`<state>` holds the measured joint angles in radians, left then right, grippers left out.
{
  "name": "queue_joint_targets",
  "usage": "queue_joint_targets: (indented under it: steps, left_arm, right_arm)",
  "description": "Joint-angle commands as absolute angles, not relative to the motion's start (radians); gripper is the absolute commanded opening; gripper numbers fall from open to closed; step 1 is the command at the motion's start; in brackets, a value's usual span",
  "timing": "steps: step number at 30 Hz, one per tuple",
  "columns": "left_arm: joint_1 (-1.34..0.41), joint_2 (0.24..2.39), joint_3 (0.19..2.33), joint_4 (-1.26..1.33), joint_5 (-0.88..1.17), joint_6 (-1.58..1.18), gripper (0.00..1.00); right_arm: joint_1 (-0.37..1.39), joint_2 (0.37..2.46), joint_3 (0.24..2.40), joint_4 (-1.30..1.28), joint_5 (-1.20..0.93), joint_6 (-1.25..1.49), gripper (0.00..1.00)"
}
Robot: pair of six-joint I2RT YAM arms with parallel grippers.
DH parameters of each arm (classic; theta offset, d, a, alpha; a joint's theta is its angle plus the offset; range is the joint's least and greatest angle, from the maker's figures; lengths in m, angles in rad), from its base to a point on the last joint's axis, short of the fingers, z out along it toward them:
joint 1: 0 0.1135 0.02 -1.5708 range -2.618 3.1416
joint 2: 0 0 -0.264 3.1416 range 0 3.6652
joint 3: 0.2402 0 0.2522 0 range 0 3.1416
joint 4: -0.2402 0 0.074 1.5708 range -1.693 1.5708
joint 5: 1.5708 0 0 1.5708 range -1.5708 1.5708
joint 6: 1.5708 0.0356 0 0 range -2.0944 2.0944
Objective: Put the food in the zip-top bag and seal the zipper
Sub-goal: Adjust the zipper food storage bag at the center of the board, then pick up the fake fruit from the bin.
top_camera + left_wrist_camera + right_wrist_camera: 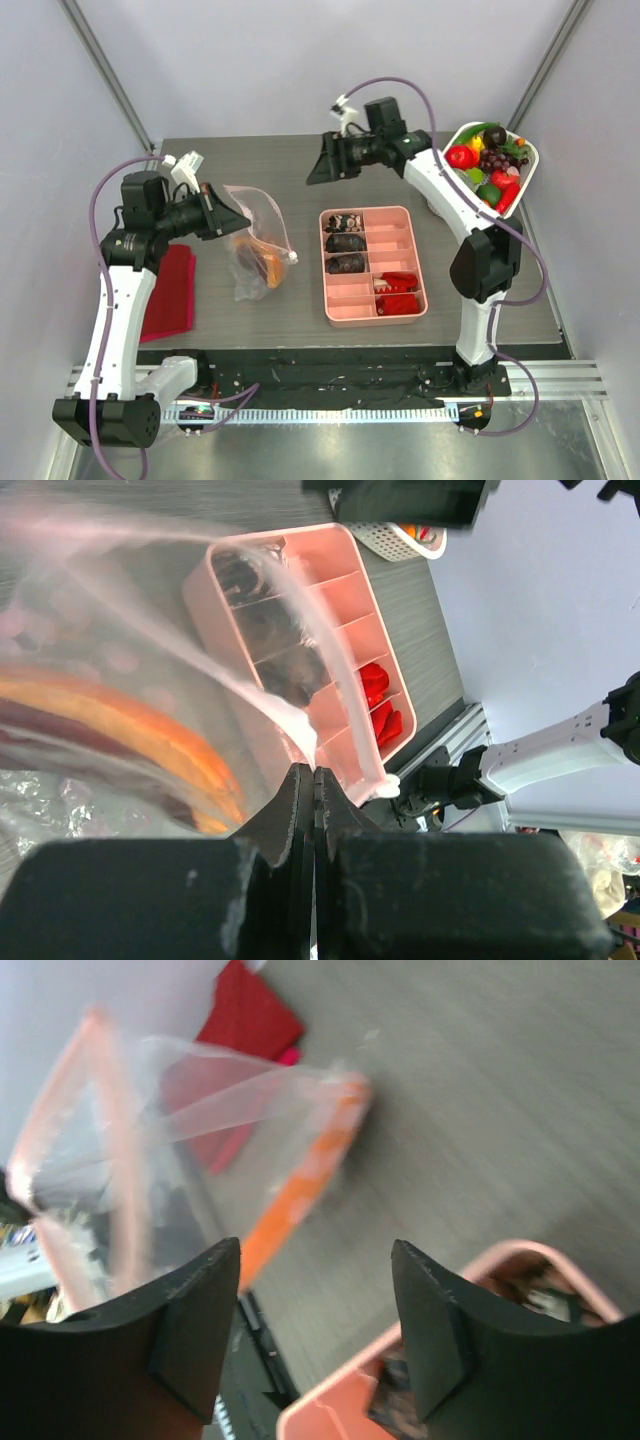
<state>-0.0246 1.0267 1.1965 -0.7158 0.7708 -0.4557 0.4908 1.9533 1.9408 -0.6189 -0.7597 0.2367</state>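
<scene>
Left gripper (pixel 307 782) pinches the crinkly clear plastic zip-top bag (pixel 256 232), orange food (pixel 135 723) inside; right gripper (pixel 315 1260) hovers, jaws spread.

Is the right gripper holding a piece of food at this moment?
No, the right gripper is open, with nothing held between its jaws.

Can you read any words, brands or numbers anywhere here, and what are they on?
None can be read. The zip-top bag, the pink tray, the white basket and the red cloth show no print in any view.
</scene>
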Motion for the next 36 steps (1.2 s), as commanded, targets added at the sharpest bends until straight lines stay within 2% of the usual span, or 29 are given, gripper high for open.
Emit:
queue_joint_targets:
  steps: [1,7,12,16,20,23,31,36]
  left_arm:
    - [-0.025,1.019,1.184,-0.608,0.788,-0.508,0.00]
    - [-0.025,1.066,1.189,-0.558,0.792,-0.534,0.00]
    - [-0.023,1.088,1.197,-0.545,0.795,-0.532,0.00]
    - [-0.025,1.081,1.189,-0.549,0.788,-0.520,0.00]
    - [-0.025,1.071,1.184,-0.555,0.782,-0.512,0.00]
    - [-0.025,1.069,1.181,-0.558,0.784,-0.511,0.00]
    - [-0.025,1.057,1.178,-0.560,0.781,-0.505,0.00]
    - [-0.025,1.058,1.186,-0.569,0.779,-0.502,0.00]
  right_arm:
    - [0.336,1.870,1.948,-0.656,-0.706,0.166,0.71]
    - [0.103,1.841,1.947,-0.826,-0.575,0.005,0.73]
    - [-0.108,1.914,2.006,-0.891,-0.434,-0.158,0.75]
    - [-0.199,1.974,2.081,-0.981,-0.379,-0.265,0.74]
    - [-0.258,1.953,2.063,-1.063,-0.390,-0.351,0.71]
    - [-0.267,1.912,1.982,-1.104,-0.394,-0.403,0.65]
    - [-0.267,1.904,1.821,-1.055,-0.361,-0.413,0.54]
    - [-0.267,1.913,1.779,-1.005,-0.338,-0.403,0.53]
